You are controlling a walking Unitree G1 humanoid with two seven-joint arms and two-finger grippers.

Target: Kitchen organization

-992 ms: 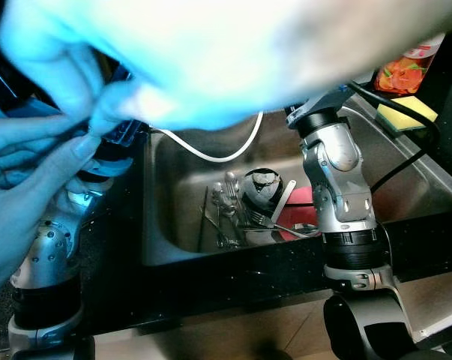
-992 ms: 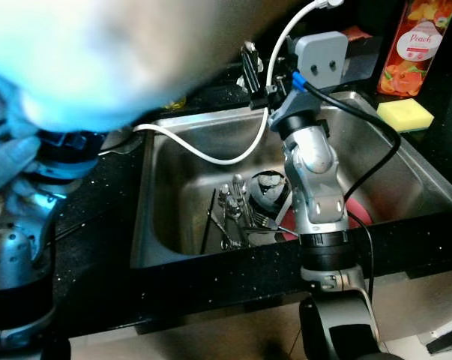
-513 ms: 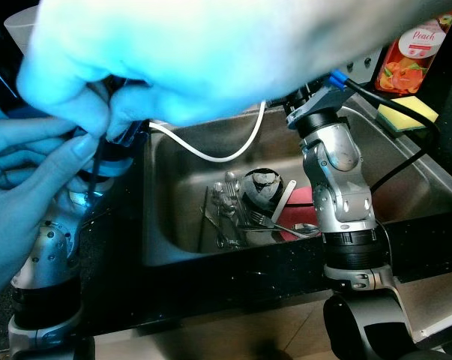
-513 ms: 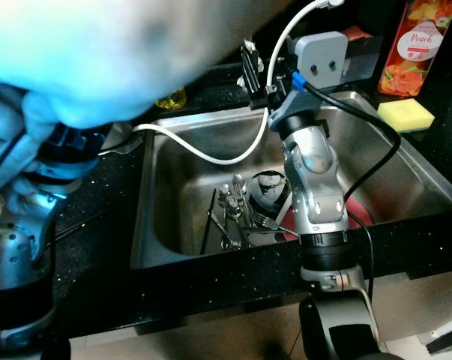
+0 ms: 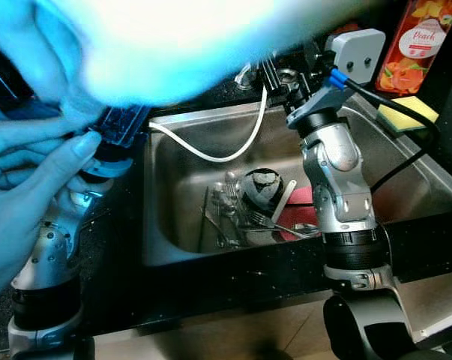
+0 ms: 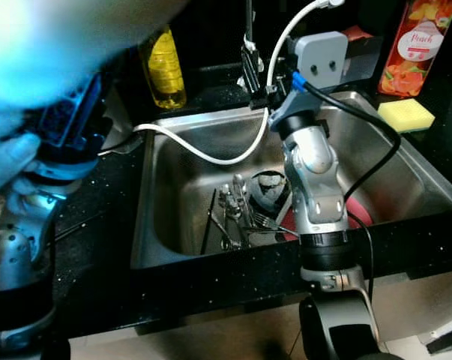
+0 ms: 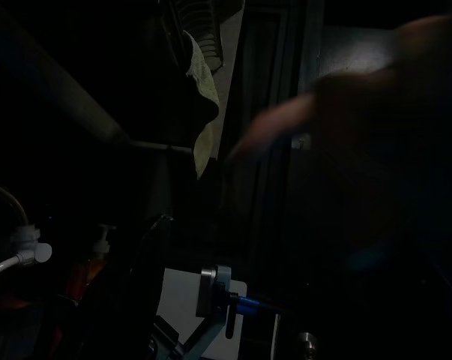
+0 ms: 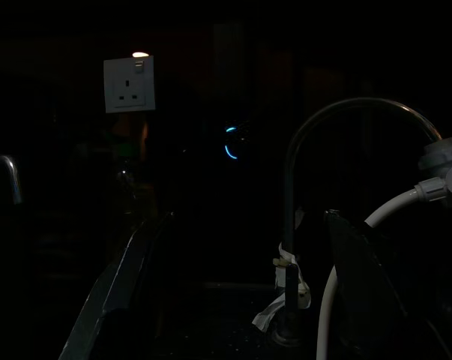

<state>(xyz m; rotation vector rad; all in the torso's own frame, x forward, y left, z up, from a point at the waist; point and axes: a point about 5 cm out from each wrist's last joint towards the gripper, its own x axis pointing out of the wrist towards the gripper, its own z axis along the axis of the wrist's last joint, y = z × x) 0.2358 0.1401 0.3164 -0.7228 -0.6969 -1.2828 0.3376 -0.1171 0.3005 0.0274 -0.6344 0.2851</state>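
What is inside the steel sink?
Inside the stainless steel sink lie loose metal cutlery, a dark round bowl and a red flat item. The robot's right arm covers part of the red item.

Your right arm (image 5: pixel 338 195) is raised upright, wrist topmost, and its right gripper (image 8: pixel 240 300) has its two black fingers spread apart. Your left arm (image 5: pixel 49 255) is also raised; a person's two hands are in front of its wrist and gripper. Left gripper fingers can't be made out, hidden behind a hand.
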